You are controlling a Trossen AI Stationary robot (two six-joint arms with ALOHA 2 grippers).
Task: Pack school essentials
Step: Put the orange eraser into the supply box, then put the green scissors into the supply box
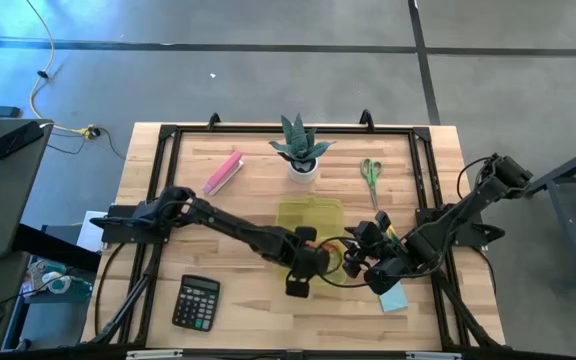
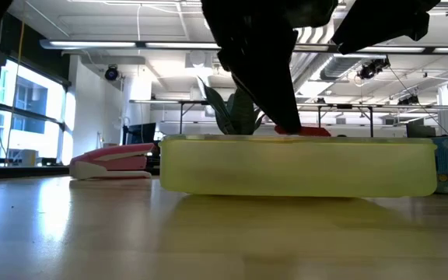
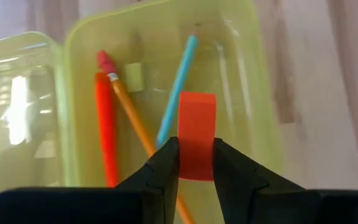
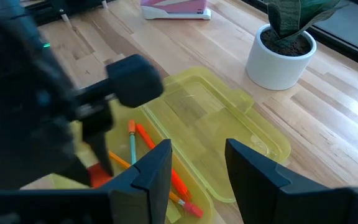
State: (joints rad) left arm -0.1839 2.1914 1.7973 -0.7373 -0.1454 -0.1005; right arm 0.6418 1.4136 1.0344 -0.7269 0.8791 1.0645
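Left pincer [image 3: 196, 163] grips one red block [image 3: 197, 134] above three pencils; right pincer [image 4: 197, 163] released.

Grey concrete floor [image 1: 268, 80], bright windows [image 2: 22, 109], white ceiling with strip lights [image 2: 169, 44], distant desks [image 2: 169, 109]

Yellow-green case [image 3: 253, 93] lies open on the table, holding an orange pencil [image 3: 135, 121], red-orange pen [image 3: 106, 130], blue pencil [image 3: 178, 87] and small green block [image 3: 134, 77]. Green scissors [image 1: 370, 173] lie apart; blue pad [image 1: 393, 299] lies near the front edge.

Translucent yellow-green case [image 3: 253, 74], red-orange pen [image 3: 106, 130], orange pencil [image 3: 132, 118], light-blue pencil [image 3: 178, 87], red block [image 3: 197, 134]
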